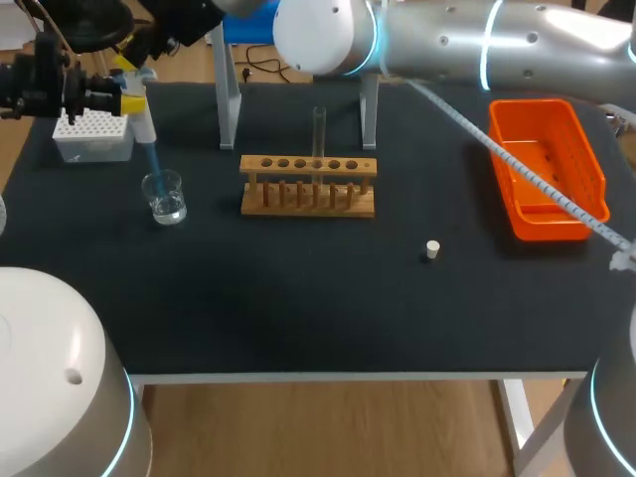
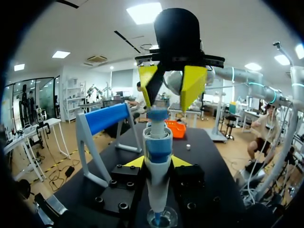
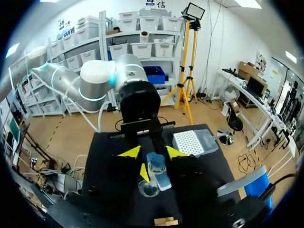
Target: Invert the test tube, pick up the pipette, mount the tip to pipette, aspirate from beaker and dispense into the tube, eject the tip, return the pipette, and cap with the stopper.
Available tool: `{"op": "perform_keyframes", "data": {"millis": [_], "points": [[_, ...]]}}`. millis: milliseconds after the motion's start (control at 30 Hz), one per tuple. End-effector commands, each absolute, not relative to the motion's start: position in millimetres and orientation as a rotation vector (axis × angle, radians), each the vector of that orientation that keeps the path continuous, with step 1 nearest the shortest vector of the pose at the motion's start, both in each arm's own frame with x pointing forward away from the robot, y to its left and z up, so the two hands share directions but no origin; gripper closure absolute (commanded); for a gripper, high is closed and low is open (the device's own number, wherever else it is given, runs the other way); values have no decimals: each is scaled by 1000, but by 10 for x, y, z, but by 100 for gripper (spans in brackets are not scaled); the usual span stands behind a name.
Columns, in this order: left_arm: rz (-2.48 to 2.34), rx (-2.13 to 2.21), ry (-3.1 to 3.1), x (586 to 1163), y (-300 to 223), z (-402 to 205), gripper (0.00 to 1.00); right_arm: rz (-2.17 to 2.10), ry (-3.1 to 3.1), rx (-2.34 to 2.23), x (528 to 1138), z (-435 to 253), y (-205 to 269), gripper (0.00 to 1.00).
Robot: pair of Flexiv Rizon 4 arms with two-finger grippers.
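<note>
The pipette (image 2: 157, 147) stands upright over the left end of the table, a smooth white plastic barrel with blue bands and a blue knob on top. Its slim, bluish see-through tip (image 1: 154, 162) reaches down into the mouth of the beaker (image 1: 164, 197), a small round tumbler of clear glass with a little clear liquid in it. The left gripper (image 2: 156, 162) is clamped on the barrel, one yellow pad on each side. The right gripper (image 3: 152, 153) hangs over the knob from above, its wedge-shaped yellow fingers (image 2: 192, 88) a little apart. From where I stand I cannot tell whether they touch the knob.

Just behind the beaker sits the tip box (image 1: 92, 136), white and rectangular, its top a grid of small holes. Near the middle stands the rack (image 1: 308, 185), pale wood with a row of round holes above and pegs along the front. The test tube (image 1: 319, 131), a thin clear cylinder, stands upright in one of those holes. Behind the rack is the pipette stand (image 1: 228, 99), with grey metal legs.

The stopper (image 1: 431, 249), a small pale stub, lies alone to the front and right of the rack on the dark matte table (image 1: 298, 298). At the right end lies an orange plastic basket (image 1: 586, 164), oblong with a slotted floor. The right arm (image 1: 497, 50), a smooth silver tube, crosses above the far edge.
</note>
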State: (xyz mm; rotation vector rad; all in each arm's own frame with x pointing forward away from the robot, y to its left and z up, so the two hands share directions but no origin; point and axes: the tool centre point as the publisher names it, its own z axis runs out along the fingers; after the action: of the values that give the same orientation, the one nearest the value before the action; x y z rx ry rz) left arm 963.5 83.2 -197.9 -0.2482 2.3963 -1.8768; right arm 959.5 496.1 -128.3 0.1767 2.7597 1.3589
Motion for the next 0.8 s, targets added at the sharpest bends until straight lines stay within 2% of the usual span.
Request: {"op": "perform_keyframes", "data": {"millis": [33,333,800], "points": [[-1875,-249,2399,9634,833,-1957,100,1361,2743,147,9525,-1155,4855,0],[-1875,-249,2399,9634,833,-1957,100,1369,2664,46,9469,-866,4470,0],[-1875,-249,2399,9634,833,-1957,100,1377,2621,-115,9290,-641,3366,0]]}}
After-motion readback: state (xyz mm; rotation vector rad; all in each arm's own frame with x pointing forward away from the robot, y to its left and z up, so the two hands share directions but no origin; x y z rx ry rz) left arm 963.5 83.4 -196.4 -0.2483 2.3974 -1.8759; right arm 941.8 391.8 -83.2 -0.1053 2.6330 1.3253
